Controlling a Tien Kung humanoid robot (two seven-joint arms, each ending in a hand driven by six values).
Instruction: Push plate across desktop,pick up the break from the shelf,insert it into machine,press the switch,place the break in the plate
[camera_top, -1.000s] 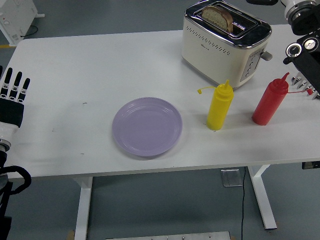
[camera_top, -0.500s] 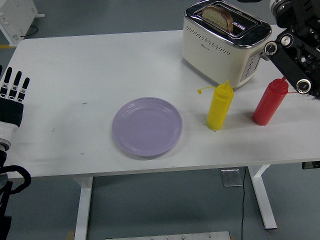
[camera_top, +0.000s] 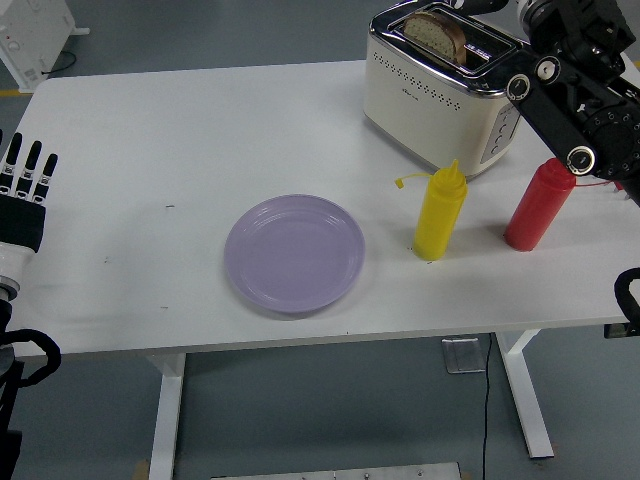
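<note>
A slice of brown bread (camera_top: 436, 32) stands up out of the slot of the cream and chrome toaster (camera_top: 440, 95) at the table's far right. The lilac plate (camera_top: 294, 253) lies bare in the middle, near the front edge. My right arm (camera_top: 562, 105) reaches in from the right, its forearm crossing the toaster's right end above the switch side. Its hand (camera_top: 487, 6) is a dark shape over the toaster's far end, mostly cut off by the picture's top. My left hand (camera_top: 25, 190) rests at the left edge, open with straight fingers.
A yellow squeeze bottle (camera_top: 440, 212) and a red one (camera_top: 537, 205) stand in front of the toaster, between it and the front edge. The red bottle is just below my right forearm. A white device (camera_top: 30, 40) sits on the floor beyond the table's far left corner.
My right arm has swung left and upward from the right edge, over the red bottle, to the toaster's right end. The left hand, bread and plate have not moved.
</note>
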